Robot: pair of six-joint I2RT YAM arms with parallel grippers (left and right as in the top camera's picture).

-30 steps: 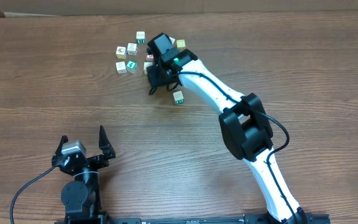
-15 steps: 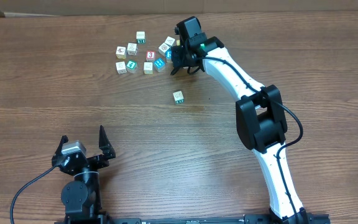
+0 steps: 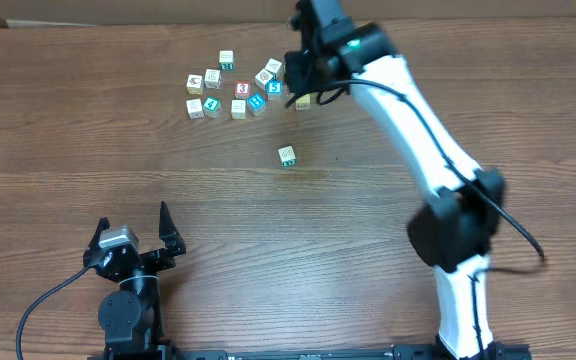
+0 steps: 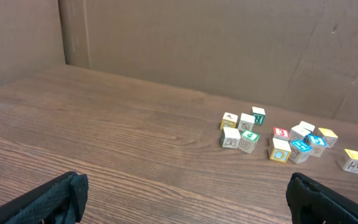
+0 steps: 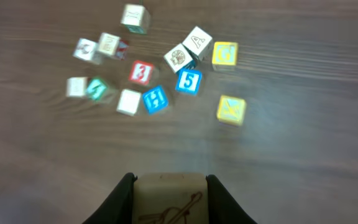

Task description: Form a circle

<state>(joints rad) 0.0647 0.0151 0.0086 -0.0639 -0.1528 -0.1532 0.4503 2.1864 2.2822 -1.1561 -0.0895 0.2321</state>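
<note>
Four tiny cubes, white, teal-marked, one yellowish, sit bunched as the circle (image 3: 211, 104), just left of the red 3 cube (image 3: 242, 89). More loose cubes crowd right of the red 3 cube: blue 5 cube (image 5: 188, 81), two yellow cubes (image 5: 230, 109) beyond it. One lone cube (image 3: 286, 155) lies apart, nearer the robot than the red 3 cube. Right gripper (image 5: 168, 186) hangs raised off the table (image 3: 88, 150), right of the red 3 cube, clamped on a beige cube (image 5: 166, 202) with a brown drawing, maybe a violin, too blurry to say. Left gripper (image 3: 133, 220) well apart from the red 3 cube at the near edge, jaws spread wide, holding nothing.
</note>
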